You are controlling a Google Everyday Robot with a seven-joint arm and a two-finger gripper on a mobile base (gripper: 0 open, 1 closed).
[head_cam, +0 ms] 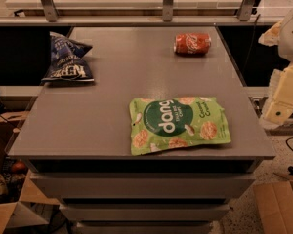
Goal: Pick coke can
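Note:
The coke can is red with white script lettering. It lies on its side at the far right of the grey table, close to the back edge. My gripper is a pale cream shape at the right edge of the view. It hangs beside the table's right side, well to the right of the can and nearer to me, and touches nothing on the table.
A green "dang" bag lies flat near the table's front right. A dark blue chip bag lies at the far left. A railing with metal posts runs behind the table. Cardboard boxes stand on the floor at both sides.

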